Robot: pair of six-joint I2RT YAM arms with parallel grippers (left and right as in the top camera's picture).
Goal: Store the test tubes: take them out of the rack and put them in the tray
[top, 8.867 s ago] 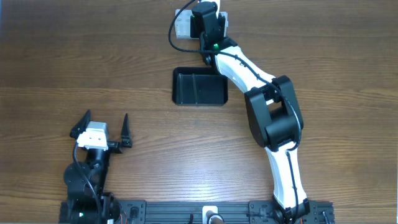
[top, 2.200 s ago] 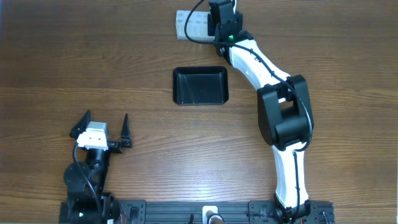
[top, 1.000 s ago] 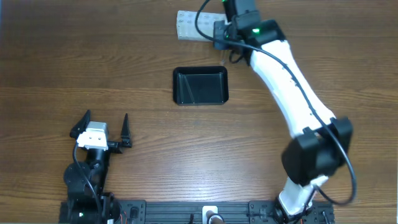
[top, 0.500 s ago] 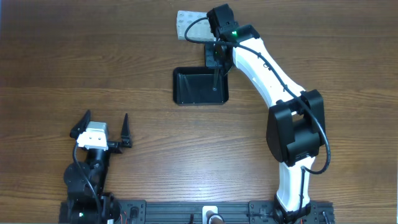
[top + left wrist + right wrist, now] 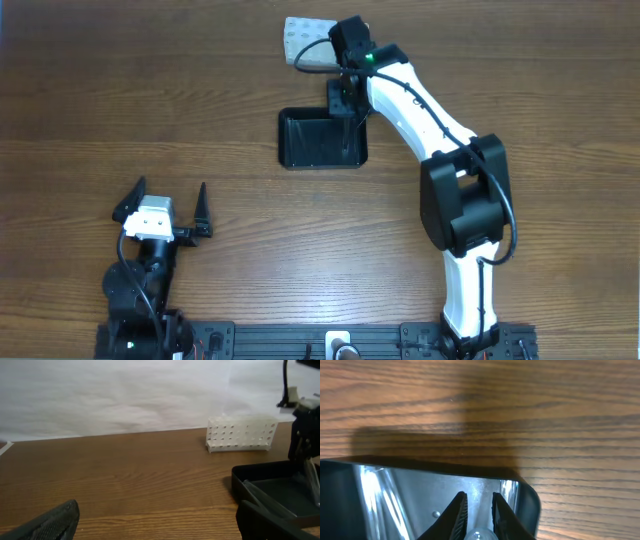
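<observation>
The test tube is pinched between the right gripper fingers, which are closed down narrow on its rounded end; it hangs upright over the far right corner of the black tray, its lower end down inside; another clear tube lies flat on the tray floor; the white rack sits just beyond the tray; the left gripper rests well apart near its base, fingers spread wide with nothing in them.
</observation>
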